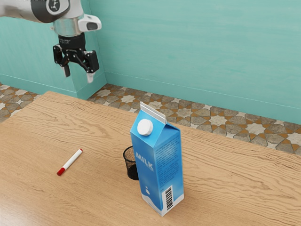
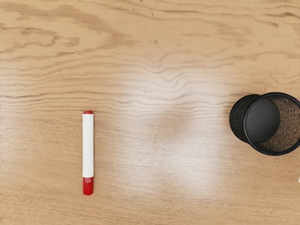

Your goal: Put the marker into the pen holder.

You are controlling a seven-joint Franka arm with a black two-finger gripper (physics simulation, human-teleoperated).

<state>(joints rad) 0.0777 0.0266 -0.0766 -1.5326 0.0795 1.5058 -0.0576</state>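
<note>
Behind the milk carton (image 1: 158,162), the pen holder (image 1: 132,172) stands partly hidden.

The wooden tabletop (image 1: 235,188) is viewed slantwise down from one side, closer and near-vertically from the wrist (image 1: 71,41); marker (image 2: 88,145) and pen holder (image 2: 238,119) are shared.
</note>
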